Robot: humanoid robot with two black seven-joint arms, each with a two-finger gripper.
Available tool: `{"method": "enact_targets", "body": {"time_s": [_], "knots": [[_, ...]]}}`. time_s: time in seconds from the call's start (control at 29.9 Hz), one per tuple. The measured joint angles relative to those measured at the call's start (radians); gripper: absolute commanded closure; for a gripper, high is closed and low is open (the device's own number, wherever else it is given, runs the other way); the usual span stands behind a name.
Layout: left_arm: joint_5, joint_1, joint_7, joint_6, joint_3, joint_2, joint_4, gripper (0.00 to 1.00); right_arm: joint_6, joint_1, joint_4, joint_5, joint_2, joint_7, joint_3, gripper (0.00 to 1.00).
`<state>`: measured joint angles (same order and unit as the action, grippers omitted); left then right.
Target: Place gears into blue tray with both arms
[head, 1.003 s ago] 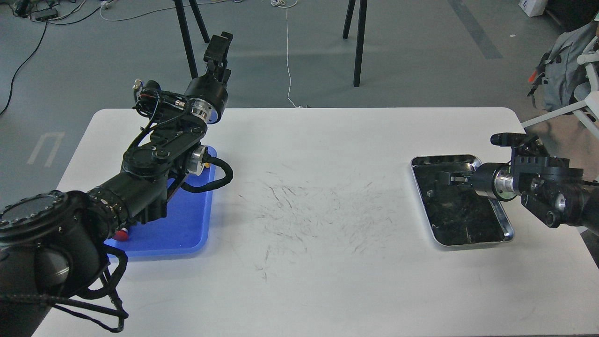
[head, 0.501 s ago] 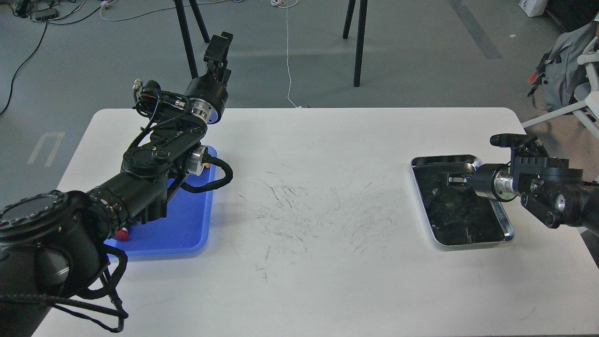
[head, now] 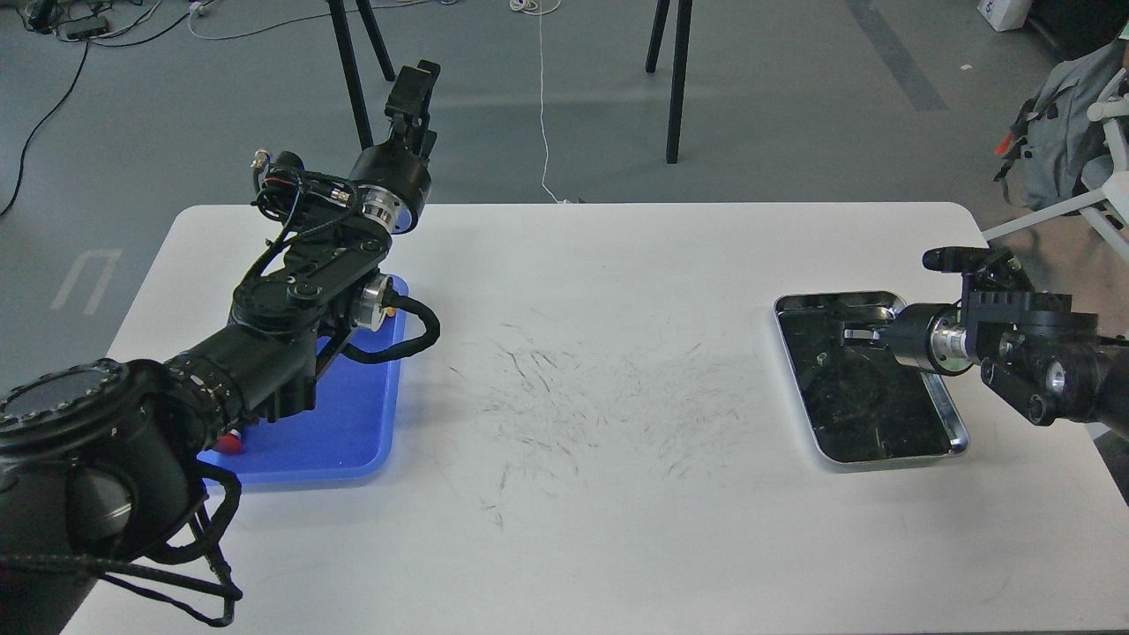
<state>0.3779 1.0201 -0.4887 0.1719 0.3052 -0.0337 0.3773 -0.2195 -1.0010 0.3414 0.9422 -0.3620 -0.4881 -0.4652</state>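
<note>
two trays sit on the white table point(head: 582, 353). the blue tray point(head: 353, 423) lies at its left side, under the left arm. the silver tray point(head: 869, 388) lies at its right, with the right gripper point(head: 851, 333) over it; i cannot tell its jaws. i cannot pick out the gears. past the table's far edge, the left gripper point(head: 414, 93) points up, jaws unclear.

You will find nothing legible here: no label, brand or number reads on anything in view. At about one o'clock, a white box point(head: 1004, 12) on the floor carries dark print, too small and cropped to read.
</note>
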Motion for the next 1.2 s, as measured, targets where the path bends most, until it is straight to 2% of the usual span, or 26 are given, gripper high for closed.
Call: {"method": "enact_targets", "body": {"time_s": [0.03,0.07,0.1,0.13,0.17,0.33,0.43,0.6,1.2], "knots": [[0.0,0.0,0.0,0.0,0.0,0.0,0.0,0.0,0.0,0.0,0.001,0.0,0.0,0.0,0.0,0.76],[0.0,0.0,0.0,0.0,0.0,0.0,0.0,0.0,0.0,0.0,0.002,-0.001,0.0,0.0,0.001,0.63],[0.0,0.0,0.0,0.0,0.0,0.0,0.0,0.0,0.0,0.0,0.002,-0.002,0.0,0.0,0.001,0.46],[0.0,0.0,0.0,0.0,0.0,0.0,0.0,0.0,-0.001,-0.001,0.003,-0.003,0.0,0.0,0.003,0.23],[0.0,0.0,0.0,0.0,0.0,0.0,0.0,0.0,-0.002,-0.003,0.005,-0.005,0.0,0.0,0.004,0.19],[0.0,0.0,0.0,0.0,0.0,0.0,0.0,0.0,-0.003,-0.015,0.012,-0.016,-0.011,-0.001,0.008,0.18],[0.0,0.0,0.0,0.0,0.0,0.0,0.0,0.0,-0.006,-0.025,0.013,-0.018,-0.015,-0.001,0.008,0.06],[0.001,0.0,0.0,0.0,0.0,0.0,0.0,0.0,-0.011,-0.058,0.045,-0.018,-0.04,-0.001,0.008,0.03],[-0.001,0.003,0.0,0.0,-0.001,0.009,0.0,0.0,-0.04,-0.086,0.072,-0.003,-0.104,-0.001,-0.068,0.05]]}}
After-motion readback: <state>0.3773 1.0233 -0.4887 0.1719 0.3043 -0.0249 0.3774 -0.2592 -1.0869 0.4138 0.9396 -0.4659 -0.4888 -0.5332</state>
